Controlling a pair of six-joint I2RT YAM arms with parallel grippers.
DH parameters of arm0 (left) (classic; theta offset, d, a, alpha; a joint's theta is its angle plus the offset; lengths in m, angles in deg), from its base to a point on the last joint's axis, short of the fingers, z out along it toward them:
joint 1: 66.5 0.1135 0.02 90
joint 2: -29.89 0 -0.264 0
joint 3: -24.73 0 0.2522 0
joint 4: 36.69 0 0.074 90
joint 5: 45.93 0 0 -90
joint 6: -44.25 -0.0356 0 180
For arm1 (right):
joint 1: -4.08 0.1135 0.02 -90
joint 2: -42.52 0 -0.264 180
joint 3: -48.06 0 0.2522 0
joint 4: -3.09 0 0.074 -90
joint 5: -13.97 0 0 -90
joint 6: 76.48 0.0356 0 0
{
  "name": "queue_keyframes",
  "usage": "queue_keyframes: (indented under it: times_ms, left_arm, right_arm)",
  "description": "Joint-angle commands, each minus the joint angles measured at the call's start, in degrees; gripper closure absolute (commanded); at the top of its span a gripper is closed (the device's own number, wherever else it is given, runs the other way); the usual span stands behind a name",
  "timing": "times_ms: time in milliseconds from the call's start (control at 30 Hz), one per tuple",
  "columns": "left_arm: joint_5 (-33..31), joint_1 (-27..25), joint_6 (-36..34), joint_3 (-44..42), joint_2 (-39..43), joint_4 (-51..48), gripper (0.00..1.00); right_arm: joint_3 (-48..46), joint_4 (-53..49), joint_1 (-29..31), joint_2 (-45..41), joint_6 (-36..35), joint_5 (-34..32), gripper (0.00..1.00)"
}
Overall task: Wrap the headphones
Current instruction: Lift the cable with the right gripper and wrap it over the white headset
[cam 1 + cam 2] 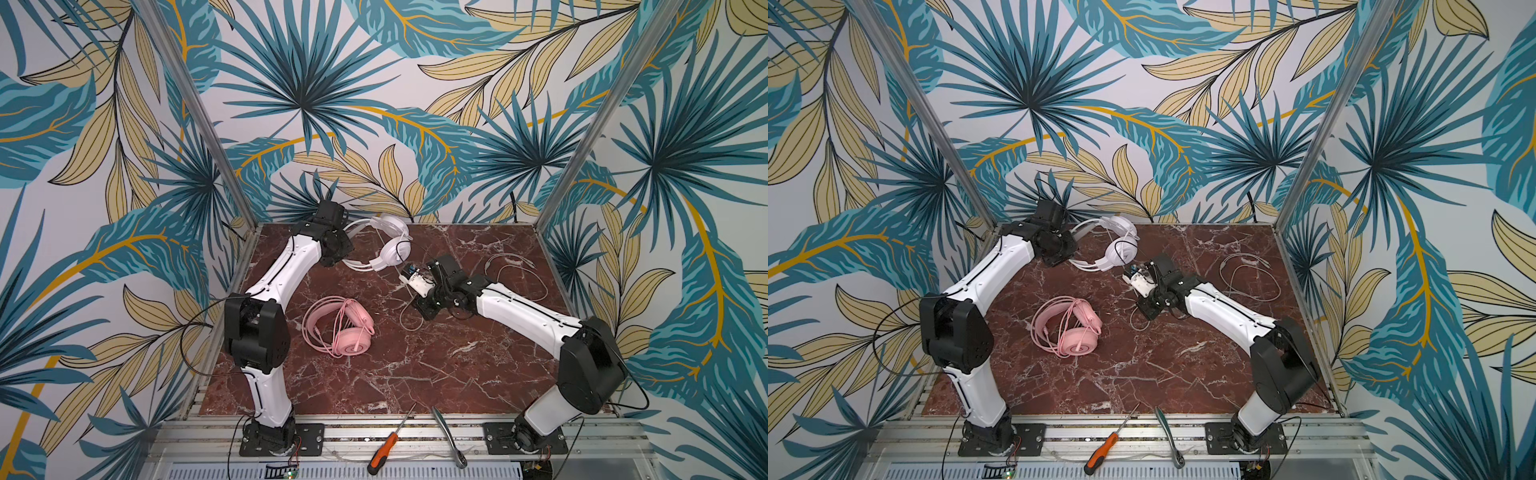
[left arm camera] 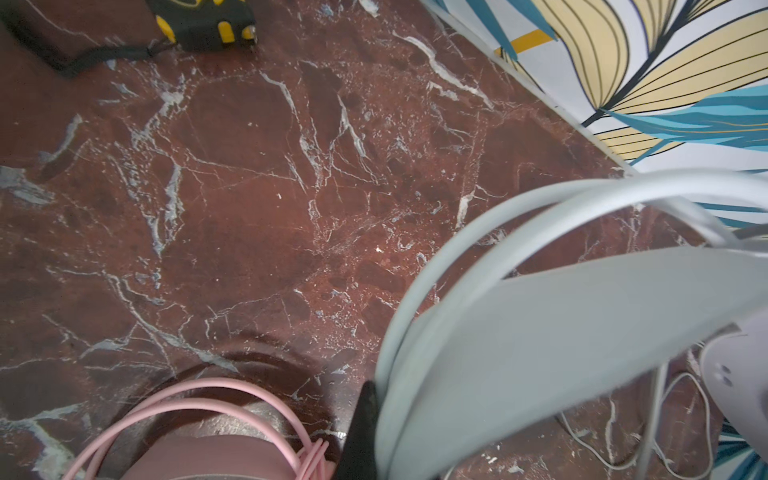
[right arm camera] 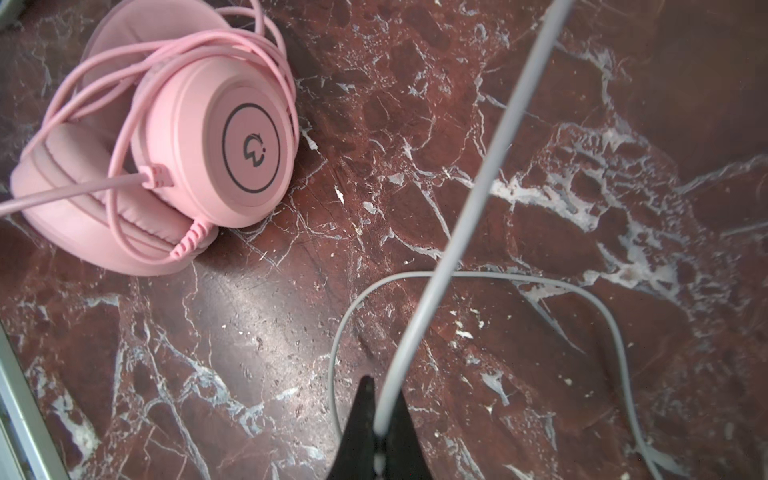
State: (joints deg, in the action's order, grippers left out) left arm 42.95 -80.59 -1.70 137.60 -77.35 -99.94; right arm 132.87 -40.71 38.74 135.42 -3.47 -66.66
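In the left wrist view only one dark finger (image 2: 360,428) of the left hand (image 2: 374,411) shows. Its partner is hidden behind the white headset (image 2: 561,332) band it grips, itself blurred and cut by the frame. Beside that hand the pink headset (image 2: 208,455) is cropped to band and cable loops. Well beyond it, a black-and-yellow object (image 2: 203,20) is cut off, unidentifiable. The right hand (image 3: 383,401) shows fingertips only; the white cable (image 3: 478,187) pinched there blurs and leaves the frame. In both top views the hands' fingertips are too dark to make out.

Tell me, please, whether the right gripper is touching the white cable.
Touching: the right wrist view shows the right gripper pinching the white cable between its fingers.
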Motion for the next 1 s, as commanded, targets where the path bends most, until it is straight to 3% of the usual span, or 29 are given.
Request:
queue_keyframes:
  times_ms: [0,200,567,967]
  left_arm:
    - [-1.77,-0.3,1.47,-0.14,-0.2,3.66,1.0]
    - [-4.1,-1.37,0.9,0.33,-0.9,3.41,1.0]
    - [-8.09,-2.47,-3.65,0.66,-3.22,0.74,1.0]
    - [-5.55,-4.25,-11.98,3.46,-6.61,-1.66,1.0]
  right_arm:
    - [3.38,-9.49,1.7,-0.18,-9.92,-2.58,1.0]
    - [11.91,-17.75,4.06,3.5,-15.62,-4.78,1.0]
    - [23.52,-23.22,8.47,8.59,-25.73,-8.74,1.0]
    - [22.18,-17.93,9.54,6.05,-41.34,-15.18,1.0]
